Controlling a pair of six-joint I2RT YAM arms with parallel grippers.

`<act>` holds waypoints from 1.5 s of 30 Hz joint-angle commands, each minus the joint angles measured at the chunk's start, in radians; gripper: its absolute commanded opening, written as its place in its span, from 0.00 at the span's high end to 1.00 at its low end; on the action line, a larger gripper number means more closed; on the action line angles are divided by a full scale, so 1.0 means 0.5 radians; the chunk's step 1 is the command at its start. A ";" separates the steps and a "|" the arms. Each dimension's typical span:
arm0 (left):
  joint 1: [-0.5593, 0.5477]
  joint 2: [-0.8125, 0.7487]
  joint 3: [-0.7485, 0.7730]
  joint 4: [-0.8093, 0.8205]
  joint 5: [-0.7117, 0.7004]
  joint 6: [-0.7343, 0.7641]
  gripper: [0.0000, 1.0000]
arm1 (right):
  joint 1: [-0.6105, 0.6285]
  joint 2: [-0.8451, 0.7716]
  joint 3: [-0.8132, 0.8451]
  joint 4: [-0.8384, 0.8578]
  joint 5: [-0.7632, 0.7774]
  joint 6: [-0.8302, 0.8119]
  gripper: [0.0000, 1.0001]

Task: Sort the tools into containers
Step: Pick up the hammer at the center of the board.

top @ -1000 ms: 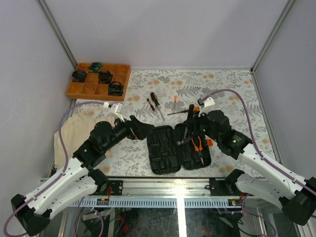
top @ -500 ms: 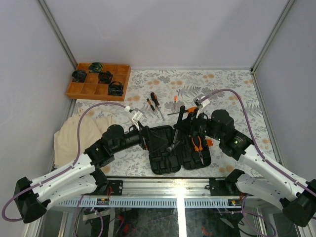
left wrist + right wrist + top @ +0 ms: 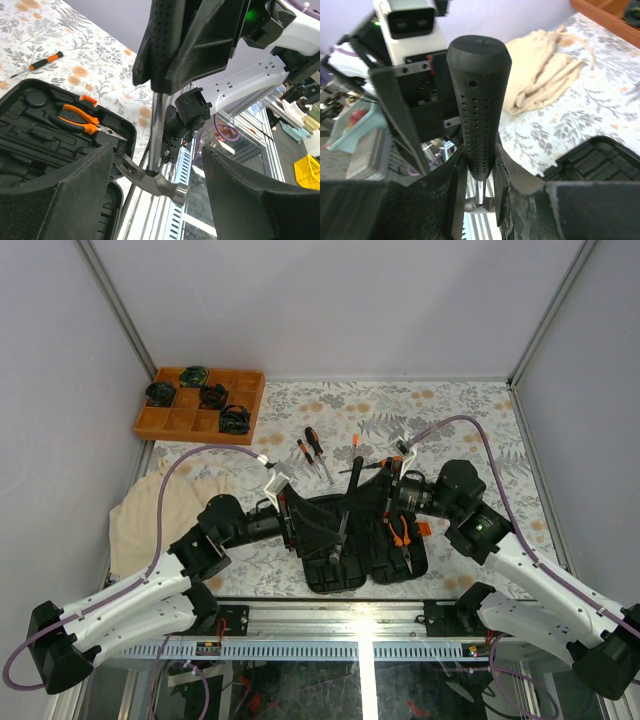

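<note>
Flower-patterned counter (image 3: pixel 470 410). Orange tray (image 3: pixel 195 438) at far-left corner, beige cloth (image 3: pixel 150 510) at left. Open black case (image 3: pixel 322 565) near centre, loose screwdrivers (image 3: pixel 313 448) just beyond.

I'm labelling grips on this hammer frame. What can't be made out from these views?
Right wrist view: the hammer's head, hidden below its handle and the right gripper.
Left wrist view: part of the case, behind a jaw of the left gripper.
Top view: what the tray's round items are; too small.

Black, pitted handle and silver shaft: hammer (image 3: pixel 479 100) in the black right gripper (image 3: pixel 479 192). Orange-and-black: pliers (image 3: pixel 402 535) beside it. White with orange blossoms, grey ferns: tablecloth (image 3: pixel 450 410).
</note>
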 commanded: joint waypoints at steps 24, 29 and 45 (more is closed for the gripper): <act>-0.021 0.236 0.185 0.150 0.132 -0.041 1.00 | -0.007 -0.002 0.150 0.133 -0.177 0.060 0.81; -0.030 0.293 0.285 -0.151 -0.147 -0.019 1.00 | -0.007 -0.071 0.170 -0.128 0.149 -0.093 0.60; -0.468 0.728 0.670 -0.564 -1.180 0.022 1.00 | -0.008 0.007 0.099 -0.325 1.147 0.140 0.30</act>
